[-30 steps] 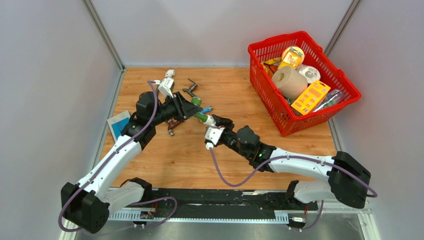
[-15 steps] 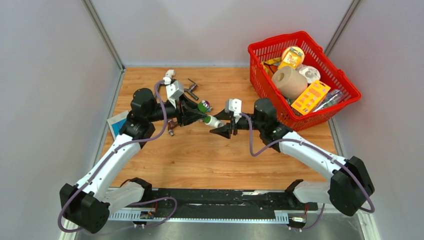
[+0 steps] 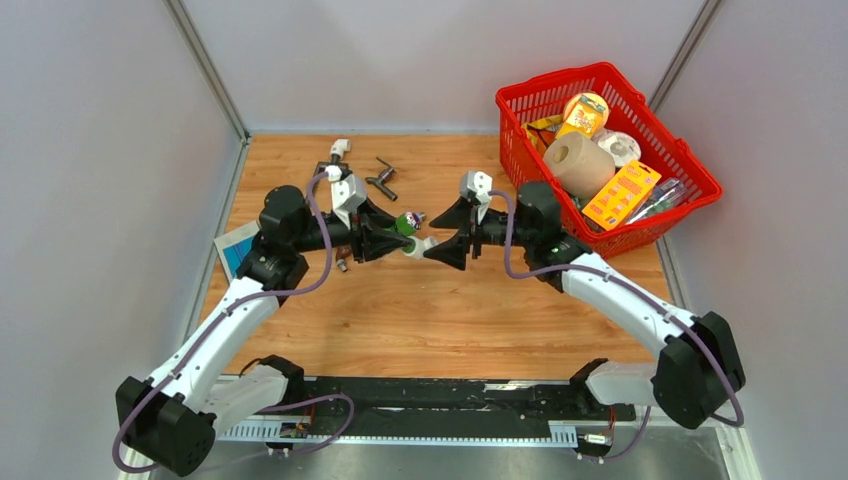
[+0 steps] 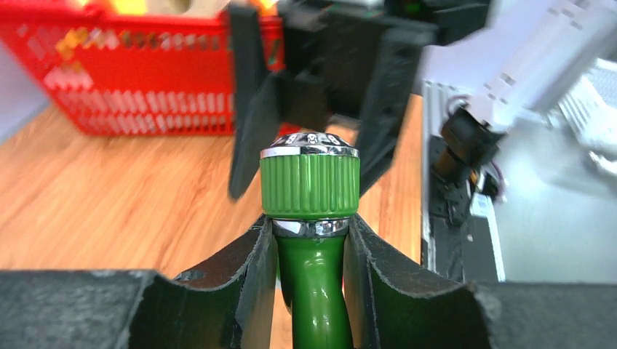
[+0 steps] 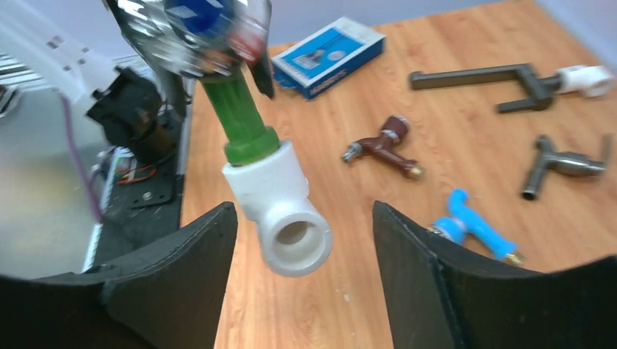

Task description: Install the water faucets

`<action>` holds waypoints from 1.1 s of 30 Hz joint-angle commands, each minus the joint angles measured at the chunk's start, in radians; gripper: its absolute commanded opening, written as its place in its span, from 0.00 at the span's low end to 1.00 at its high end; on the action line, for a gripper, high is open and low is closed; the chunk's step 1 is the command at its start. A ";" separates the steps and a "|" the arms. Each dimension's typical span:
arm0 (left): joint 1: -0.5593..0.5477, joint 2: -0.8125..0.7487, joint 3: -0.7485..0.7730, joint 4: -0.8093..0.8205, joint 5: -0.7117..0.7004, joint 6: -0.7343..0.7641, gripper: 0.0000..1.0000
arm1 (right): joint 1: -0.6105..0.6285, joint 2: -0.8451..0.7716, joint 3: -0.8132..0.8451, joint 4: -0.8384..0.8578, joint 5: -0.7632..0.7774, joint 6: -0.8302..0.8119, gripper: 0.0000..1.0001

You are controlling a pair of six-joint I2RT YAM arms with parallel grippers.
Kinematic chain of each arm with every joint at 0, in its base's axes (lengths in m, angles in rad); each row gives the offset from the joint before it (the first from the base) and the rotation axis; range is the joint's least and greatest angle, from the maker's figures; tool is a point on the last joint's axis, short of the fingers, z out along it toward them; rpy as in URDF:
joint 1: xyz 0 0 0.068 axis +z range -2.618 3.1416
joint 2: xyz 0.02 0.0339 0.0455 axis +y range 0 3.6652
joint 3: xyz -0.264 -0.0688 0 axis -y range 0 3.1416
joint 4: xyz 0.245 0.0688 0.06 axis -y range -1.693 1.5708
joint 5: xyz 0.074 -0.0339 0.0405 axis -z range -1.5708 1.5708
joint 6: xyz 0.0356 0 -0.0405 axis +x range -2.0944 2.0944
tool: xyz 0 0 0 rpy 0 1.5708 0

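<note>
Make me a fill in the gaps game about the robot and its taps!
The tap pinched in the left claw is ___.
The right claw is ___, with the white pipe elbow between its fingers.
The basket is coloured ___.
Missing words: green, open, red.

Gloss on the green faucet [image 4: 309, 182], cap ribbed and banded in chrome. Plain white elbow fitting [image 5: 280, 207] at its end. Matte black on the fingers of left gripper [image 4: 311, 229] and right gripper [image 5: 303, 211]. Across the honey-toned, wood-grain table [image 3: 400, 310]: a brown faucet [image 5: 382, 149] with gold-coloured tip, a sky-blue faucet [image 5: 473, 229], a dark grey faucet [image 5: 560, 166], a box [image 5: 327, 54] in blue and white. Bright red lattice for the basket [image 3: 535, 195], with yellow and orange packaging [image 3: 620, 195] inside.
</note>
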 commanded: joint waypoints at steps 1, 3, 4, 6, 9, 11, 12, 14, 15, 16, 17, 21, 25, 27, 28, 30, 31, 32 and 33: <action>-0.003 -0.003 -0.028 0.022 -0.337 -0.196 0.00 | 0.003 -0.113 -0.013 0.019 0.221 -0.056 0.73; -0.003 -0.008 -0.048 0.046 -0.454 -0.339 0.00 | 0.036 -0.152 -0.049 0.022 0.295 -0.113 0.76; -0.003 -0.014 -0.052 0.056 -0.494 -0.369 0.00 | 0.055 -0.173 -0.071 0.036 0.333 -0.145 0.76; -0.001 -0.023 -0.065 0.071 -0.579 -0.469 0.00 | 0.104 -0.219 -0.134 0.102 0.414 -0.209 0.79; -0.003 -0.026 -0.071 0.080 -0.649 -0.622 0.00 | 0.202 -0.267 -0.224 0.185 0.531 -0.326 0.81; -0.003 -0.018 -0.069 0.085 -0.659 -0.706 0.00 | 0.266 -0.267 -0.261 0.222 0.612 -0.390 0.82; -0.003 -0.011 -0.069 0.089 -0.654 -0.725 0.00 | 0.295 -0.256 -0.270 0.237 0.647 -0.420 0.82; -0.003 0.006 -0.065 0.100 -0.631 -0.773 0.00 | 0.338 -0.229 -0.275 0.249 0.723 -0.461 0.82; -0.003 0.014 -0.065 0.102 -0.620 -0.792 0.00 | 0.355 -0.212 -0.275 0.262 0.753 -0.475 0.82; -0.003 0.015 -0.063 0.103 -0.608 -0.800 0.00 | 0.364 -0.198 -0.283 0.281 0.786 -0.490 0.82; -0.003 0.020 -0.065 0.105 -0.606 -0.817 0.00 | 0.371 -0.187 -0.290 0.314 0.813 -0.495 0.82; -0.003 0.022 -0.066 0.115 -0.585 -0.836 0.00 | 0.374 -0.153 -0.286 0.377 0.876 -0.507 0.82; -0.003 0.032 -0.069 0.120 -0.564 -0.840 0.00 | 0.374 -0.103 -0.263 0.383 0.876 -0.523 0.81; -0.003 0.037 -0.074 0.141 -0.547 -0.859 0.00 | 0.372 -0.081 -0.258 0.383 0.870 -0.524 0.80; -0.003 0.038 -0.075 0.149 -0.542 -0.865 0.00 | 0.372 -0.072 -0.255 0.380 0.867 -0.524 0.79; -0.003 0.038 -0.075 0.154 -0.541 -0.871 0.00 | 0.372 -0.057 -0.252 0.375 0.860 -0.526 0.77; -0.003 0.037 -0.078 0.157 -0.537 -0.874 0.00 | 0.372 -0.051 -0.253 0.383 0.860 -0.524 0.76; -0.003 0.034 -0.083 0.171 -0.531 -0.886 0.00 | 0.372 -0.044 -0.255 0.391 0.858 -0.523 0.76; -0.003 0.034 -0.088 0.181 -0.527 -0.895 0.00 | 0.372 -0.034 -0.252 0.394 0.856 -0.520 0.76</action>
